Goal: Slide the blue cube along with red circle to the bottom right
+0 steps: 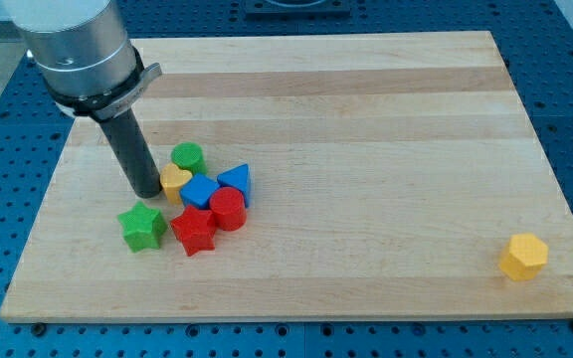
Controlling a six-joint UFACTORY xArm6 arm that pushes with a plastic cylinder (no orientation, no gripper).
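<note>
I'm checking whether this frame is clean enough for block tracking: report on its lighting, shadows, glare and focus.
Camera view: lighting even and soft; short faint shadows under the blocks, as beside the yellow block; no harsh glare on the board; the blue cube and red circle are sharp with distinct colours; my tip, at the cluster's left beside the yellow heart, is in focus; the arm's top is cropped.
</note>
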